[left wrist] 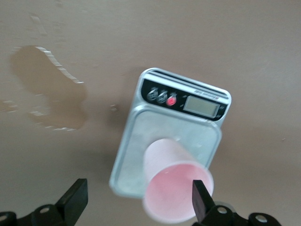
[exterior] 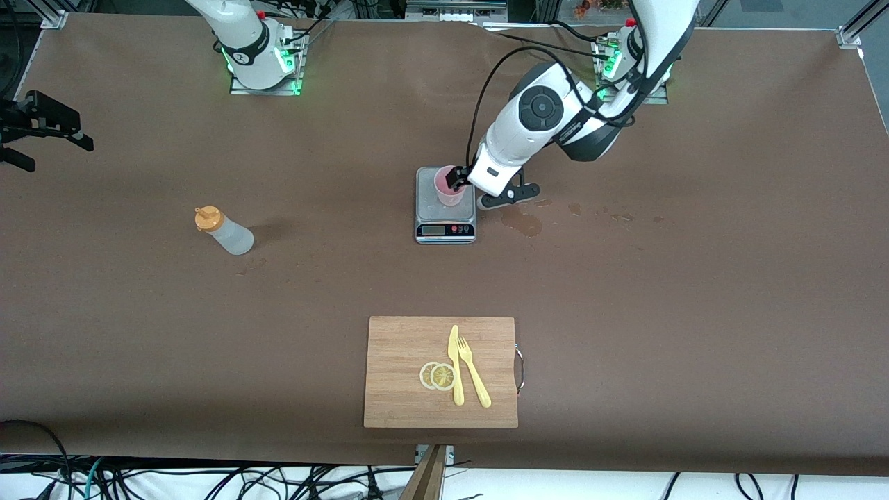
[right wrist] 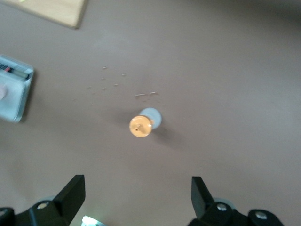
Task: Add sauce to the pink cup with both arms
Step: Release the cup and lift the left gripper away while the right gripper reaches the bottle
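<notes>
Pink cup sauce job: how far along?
Early. Pink cup stands on the scale. Left end effector, open, is above and beside the cup without gripping. Right end effector, open, is high up and away from the sauce bottle, which stands untouched. Grasping and squeezing remain.

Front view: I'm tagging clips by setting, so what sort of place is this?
Probably a robotics lab staged as a kitchen: a brown-covered table with a scale, a cutting board with plastic cutlery, and loose cables along its edge.
</notes>
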Controlling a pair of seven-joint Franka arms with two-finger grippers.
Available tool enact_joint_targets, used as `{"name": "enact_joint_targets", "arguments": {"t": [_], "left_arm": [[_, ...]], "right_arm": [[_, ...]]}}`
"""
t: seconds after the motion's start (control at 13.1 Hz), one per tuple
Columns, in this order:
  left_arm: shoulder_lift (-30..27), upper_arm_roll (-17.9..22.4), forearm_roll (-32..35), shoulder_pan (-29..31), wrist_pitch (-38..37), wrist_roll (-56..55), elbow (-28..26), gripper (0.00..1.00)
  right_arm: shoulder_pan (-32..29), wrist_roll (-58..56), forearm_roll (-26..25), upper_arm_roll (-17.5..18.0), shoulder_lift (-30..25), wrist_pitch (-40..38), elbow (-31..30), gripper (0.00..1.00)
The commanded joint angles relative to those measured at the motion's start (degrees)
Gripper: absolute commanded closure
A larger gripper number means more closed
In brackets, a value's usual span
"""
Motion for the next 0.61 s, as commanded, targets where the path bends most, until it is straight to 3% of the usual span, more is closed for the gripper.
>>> {"name": "enact_joint_targets", "arguments": {"t": [0.0, 0.31, 0.53], "left_arm": [[-9.2, -0.2, 0.8, 2.3, -10.2, 3.6, -0.9, 0.04], [-12.2, 0.1, -1.2, 9.8, -33.5, 18.8, 8.7, 0.05], [-13.0, 0.3, -0.6, 18.1, -39.7, 24.0, 13.2, 0.04]], "right_arm": [[-0.3, -14.2, 5.6, -3.4, 2.8, -0.6, 0.0, 0.00], [-1.4, -37.9, 16.1, -10.4, 10.0, -3.7, -0.1, 0.00], [-5.9, -55.4, 22.8, -10.6, 17.3, -4.9, -0.1, 0.00]]}}
